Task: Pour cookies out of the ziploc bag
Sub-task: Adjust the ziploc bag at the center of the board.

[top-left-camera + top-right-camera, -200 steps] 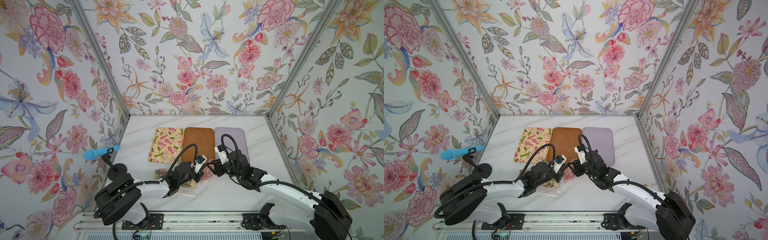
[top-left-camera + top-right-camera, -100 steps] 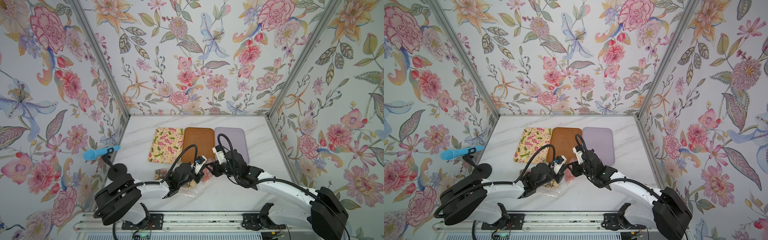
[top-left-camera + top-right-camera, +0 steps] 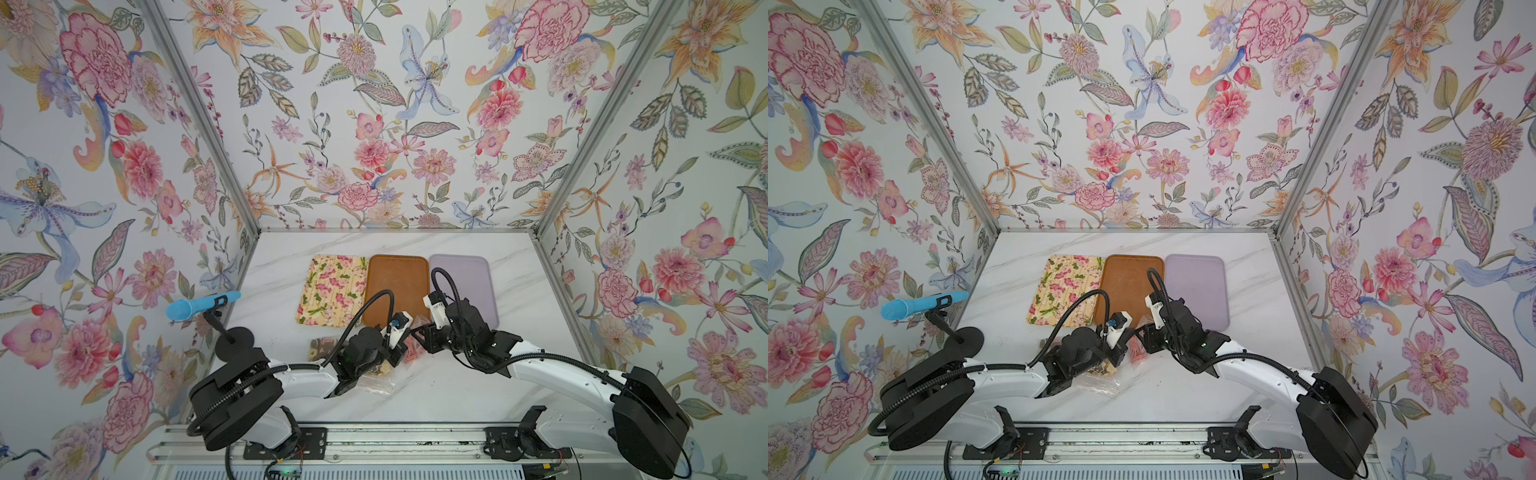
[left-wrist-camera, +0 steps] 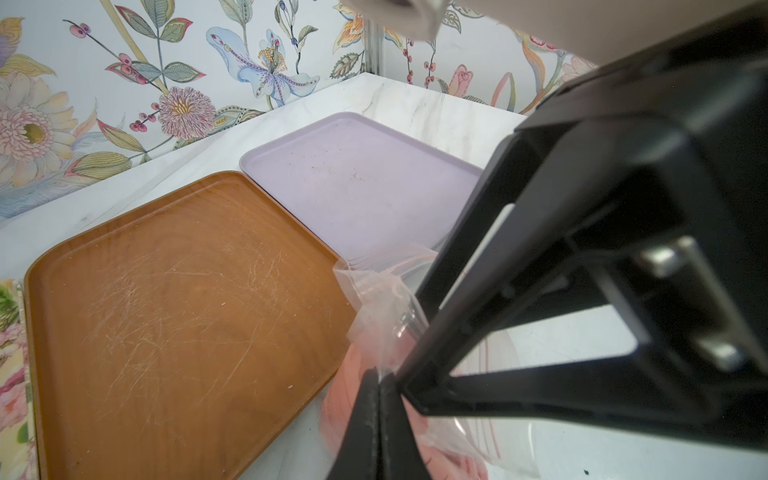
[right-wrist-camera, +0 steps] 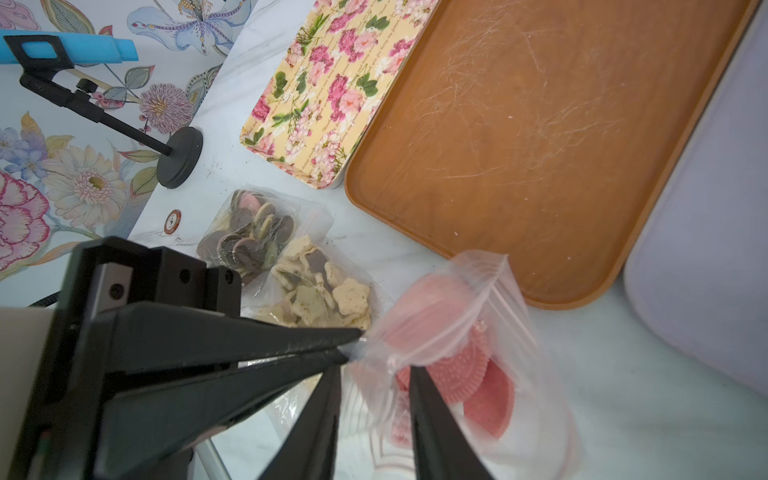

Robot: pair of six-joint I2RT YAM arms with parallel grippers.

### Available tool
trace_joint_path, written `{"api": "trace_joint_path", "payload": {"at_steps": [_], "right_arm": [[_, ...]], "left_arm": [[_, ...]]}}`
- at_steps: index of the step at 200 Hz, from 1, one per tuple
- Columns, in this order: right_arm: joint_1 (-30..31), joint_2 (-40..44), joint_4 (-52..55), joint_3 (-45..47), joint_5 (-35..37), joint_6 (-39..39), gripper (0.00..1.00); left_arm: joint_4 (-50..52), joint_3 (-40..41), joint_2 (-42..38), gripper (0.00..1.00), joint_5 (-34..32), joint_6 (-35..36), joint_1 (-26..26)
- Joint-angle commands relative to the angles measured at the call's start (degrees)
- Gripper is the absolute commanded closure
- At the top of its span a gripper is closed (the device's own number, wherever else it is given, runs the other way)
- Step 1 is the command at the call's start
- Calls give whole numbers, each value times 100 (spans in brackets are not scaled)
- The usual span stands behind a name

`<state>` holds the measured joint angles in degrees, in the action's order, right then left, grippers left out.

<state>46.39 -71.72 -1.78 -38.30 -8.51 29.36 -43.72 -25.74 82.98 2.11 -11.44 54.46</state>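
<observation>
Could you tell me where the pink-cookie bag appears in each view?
In a top view: pink-cookie bag just in front of the brown tray.
In a top view: the same, tray.
Left wrist: at the tray's corner.
Right wrist: at the tray's corner.
Landmark: brown tray.

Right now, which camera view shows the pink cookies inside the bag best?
The right wrist view: the pink cookies appear close up inside the clear bag, one ridged. The left wrist view gives only a pink blur. In both top views they are a tiny pink patch.

Three trays (image 3: 397,286) in a row behind, ziploc bags (image 5: 307,286) before them, microphone stand (image 3: 235,337) left.
</observation>
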Motion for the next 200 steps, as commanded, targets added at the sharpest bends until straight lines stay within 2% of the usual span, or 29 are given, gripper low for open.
{"api": "trace_joint_path", "payload": {"at_steps": [1, 16, 54, 69, 102, 124, 172, 200], "right_arm": [[52, -52, -187, -169, 9, 27, 75], [39, -52, -171, -177, 34, 5, 80], [41, -71, -218, -195, 16, -50, 100], [33, -63, -209, -191, 18, -83, 100], [-91, 98, -74, -177, 10, -223, 100], [-251, 275, 104, -158, -56, -354, 100], [-792, 630, 301, 163, -576, -730, 100], [-1141, 807, 314, 416, -913, -927, 100]], "left_arm": [[-330, 43, -76, 100, 53, -59, 136], [-340, 51, -80, 100, 61, -51, 135], [-326, 38, -73, 98, 104, -25, 133], [-314, 47, -80, 94, 114, -25, 135], [-229, 68, -163, 70, 115, 6, 135], [-125, 126, -271, 63, 32, 54, 133], [133, 218, -424, 60, 52, -57, 135], [294, 250, -342, 63, 84, -426, 135]]}}
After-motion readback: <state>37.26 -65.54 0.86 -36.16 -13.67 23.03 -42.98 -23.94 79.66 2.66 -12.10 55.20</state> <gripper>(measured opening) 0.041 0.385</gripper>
